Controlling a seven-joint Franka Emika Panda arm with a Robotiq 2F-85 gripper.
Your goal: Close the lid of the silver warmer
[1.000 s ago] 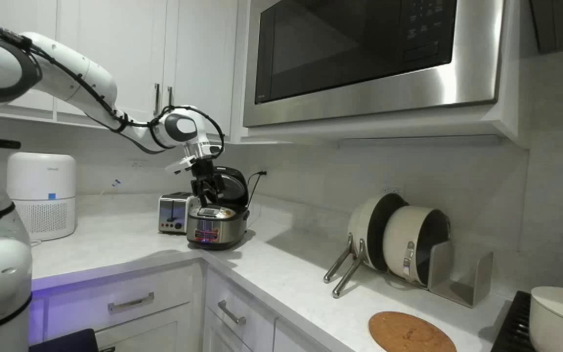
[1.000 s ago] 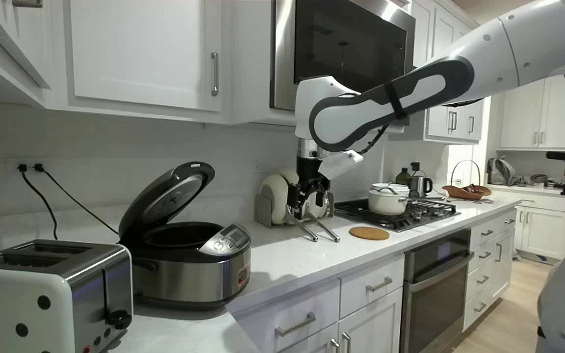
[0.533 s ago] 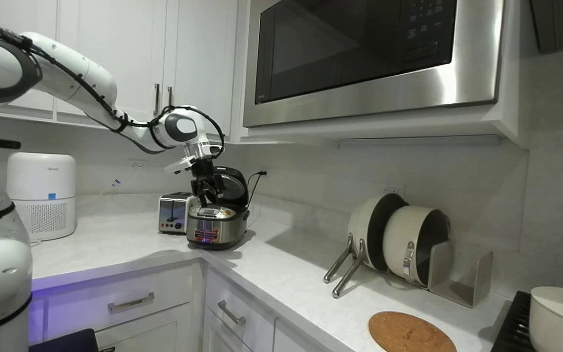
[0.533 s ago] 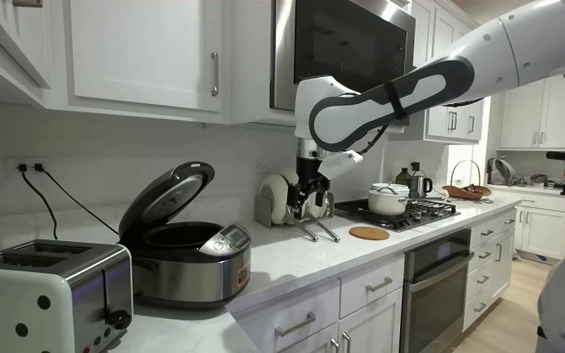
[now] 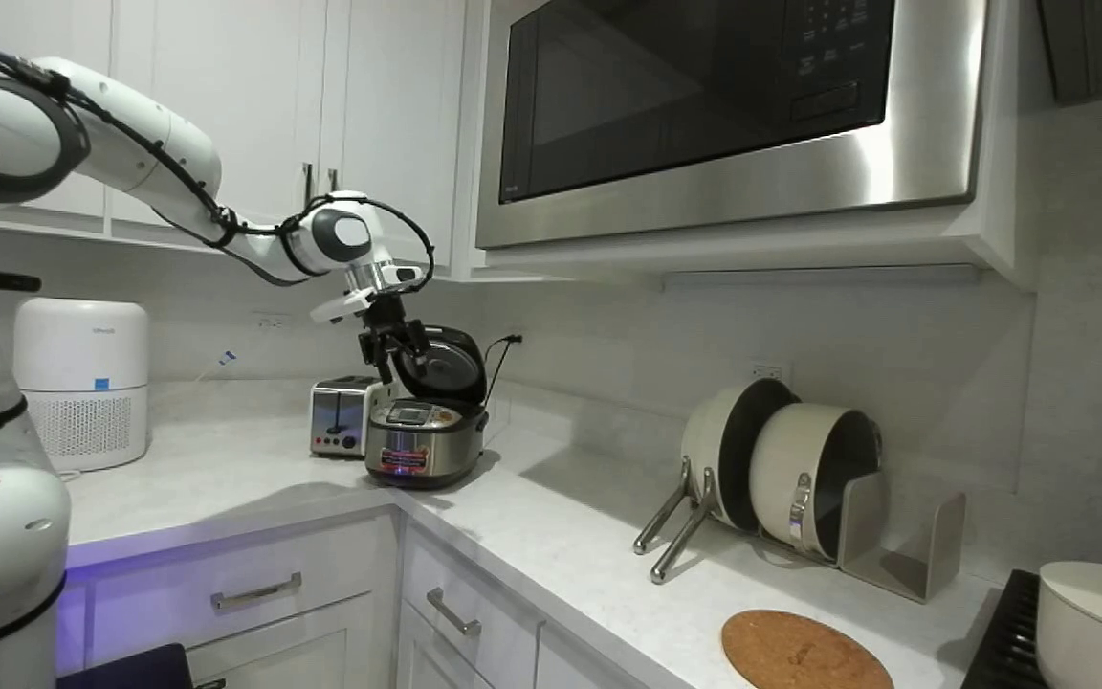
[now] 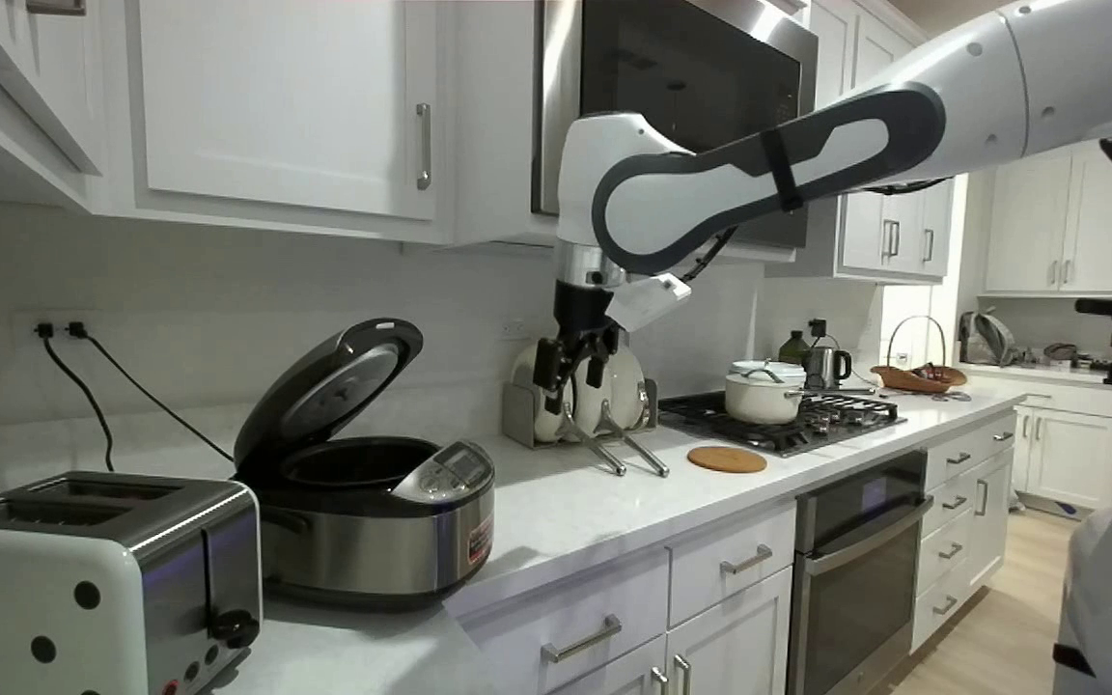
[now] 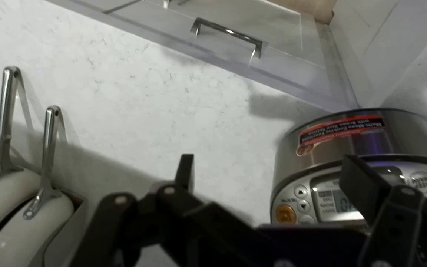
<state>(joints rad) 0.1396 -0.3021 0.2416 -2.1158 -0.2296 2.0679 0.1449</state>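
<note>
- Steel cooker (image 6: 363,555) stands on the bench (image 6: 566,516), at the corner, just beside the toaster (image 6: 64,598). Its lid (image 6: 334,381) is up at a slant; closing remains to be done.
- Change noted: within the last second the hand (image 6: 575,394) has gone up and swung aside from a lower place, as both exterior views agree. Cooker and lid have not stirred.
- Bearing on the task: I judge this to be positioning, with no push made on the lid. Extra height should help the hand come over the lid's upper edge and press it down; approaching from the inner face would risk forcing it backward.
- Condition of the hand: fingers (image 7: 185,170) wide apart, nothing held.
- Wrist view: gives the red and black label (image 7: 341,130) and part of the display (image 7: 334,202), its figures partly covered by a finger. No lid can be made out there.
- In an exterior view the hand (image 5: 402,374) overlaps the lid by line of sight, and the gap cannot be judged.
- In an exterior view the dark inner bowl (image 6: 363,462) shows, which the wrist view lacks, and a stretch of wall (image 6: 476,338) is visible between lid and hand: they are not touching.
</note>
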